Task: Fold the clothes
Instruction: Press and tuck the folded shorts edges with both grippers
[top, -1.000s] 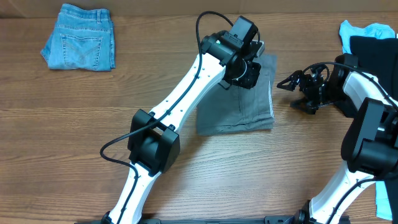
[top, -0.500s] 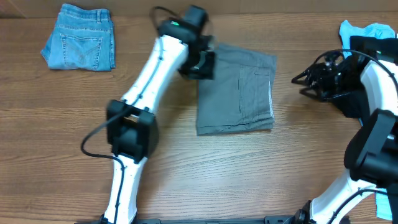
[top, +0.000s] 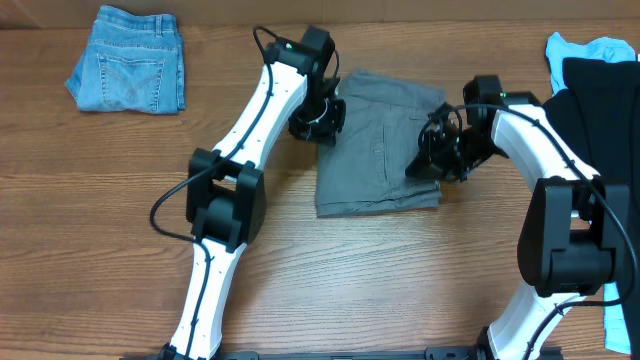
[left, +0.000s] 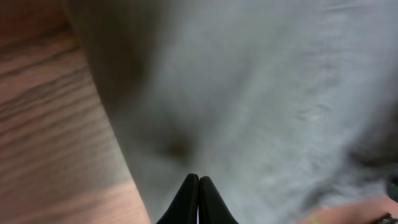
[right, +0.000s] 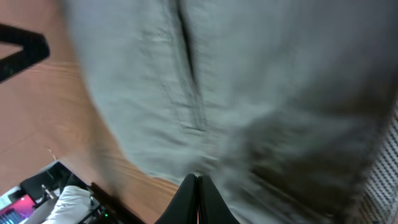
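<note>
The grey shorts (top: 385, 150) lie folded into a rectangle at mid-table. My left gripper (top: 318, 118) is shut at their upper left edge. In the left wrist view its fingertips (left: 198, 182) meet over the grey cloth (left: 261, 93) beside bare wood, with no fabric between them. Over the shorts' right edge my right gripper (top: 428, 163) is shut too. Its closed tips (right: 198, 182) point at the grey shorts (right: 261, 81) near a welt pocket (right: 188, 59), and nothing shows pinched there.
Folded denim (top: 128, 72) lies at the back left. A black garment (top: 605, 90) on a light-blue one (top: 600, 47) sits at the right edge, behind the right arm. More light-blue cloth (top: 625, 325) shows at the front right corner.
The left gripper swung from the shorts' upper right to their left edge. The right gripper moved left from beside the black garment onto the shorts' right edge and went from open to shut.
</note>
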